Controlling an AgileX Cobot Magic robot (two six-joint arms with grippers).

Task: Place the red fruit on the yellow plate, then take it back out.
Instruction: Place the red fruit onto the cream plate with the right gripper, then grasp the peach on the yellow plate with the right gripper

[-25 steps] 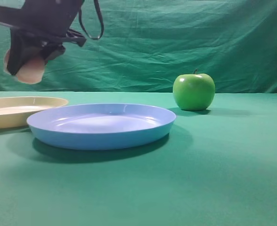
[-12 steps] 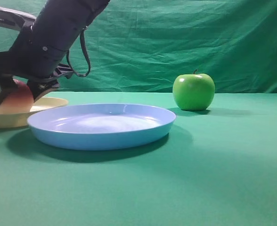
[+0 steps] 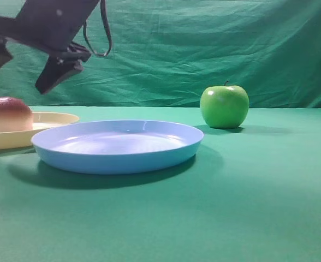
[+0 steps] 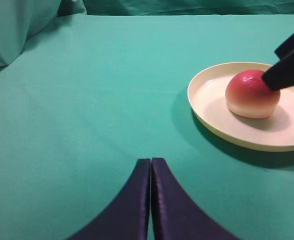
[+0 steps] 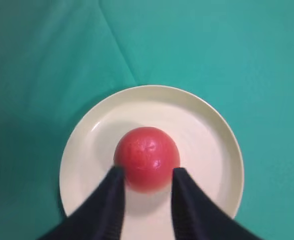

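One red fruit [image 5: 147, 157] on one yellow plate [image 5: 213, 131], below spread, empty jaws of right gripper [image 3: 21, 68]. Left gripper [image 4: 151, 167] jaws pressed together. One blue plate [image 3: 117, 144], one green apple [image 3: 224, 106] well away.

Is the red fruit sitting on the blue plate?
No, the red fruit rests on the yellow plate; the blue plate beside it holds nothing.

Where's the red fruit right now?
The red fruit sits near the middle of the yellow plate, at the exterior view's far left beside the blue plate, with the right gripper above it.
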